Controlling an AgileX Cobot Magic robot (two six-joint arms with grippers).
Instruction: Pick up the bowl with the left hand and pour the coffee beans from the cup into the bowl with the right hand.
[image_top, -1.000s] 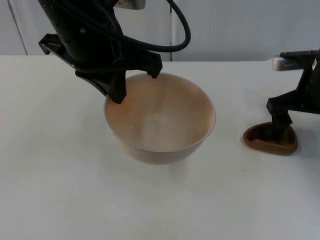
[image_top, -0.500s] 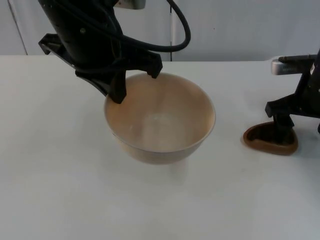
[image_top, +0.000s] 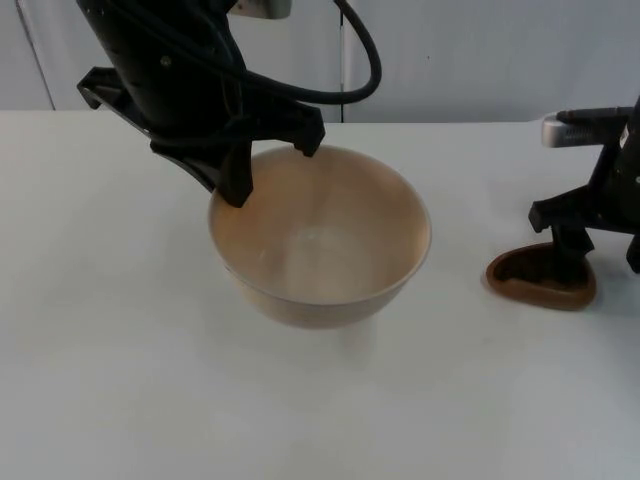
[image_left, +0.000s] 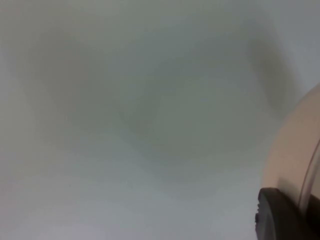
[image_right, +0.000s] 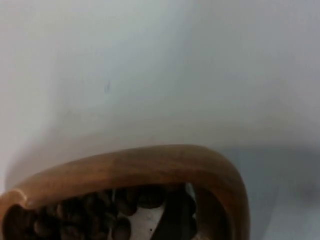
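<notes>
**Top view: bowl held, cup about to be gripped**

The table (image_top: 120, 400) is white and bare around the two things. The bowl (image_top: 320, 240), wide, tan and empty, is held clear of the table near the middle by the left gripper (image_top: 270, 165), whose fingers pinch the far-left rim, one inside and one outside. The bowl looks rigid and smooth-walled, likely light; a rim pinch at one edge could let it tip once weight lands, so the pour is best aimed near the held side.

The right gripper (image_top: 565, 250) stands at the cup (image_top: 541, 278), well to the bowl's right, with one finger reaching inside; whether it has closed on the wall cannot be told. The cup is small, brown, wood-like and rounded-triangular, and rests on the table. The right wrist view shows its thick rim (image_right: 150, 165) and the beans (image_right: 100, 215) filling it. The beans are loose and will roll, so the cup wants a firm wall grip and a slow tilt.
</notes>
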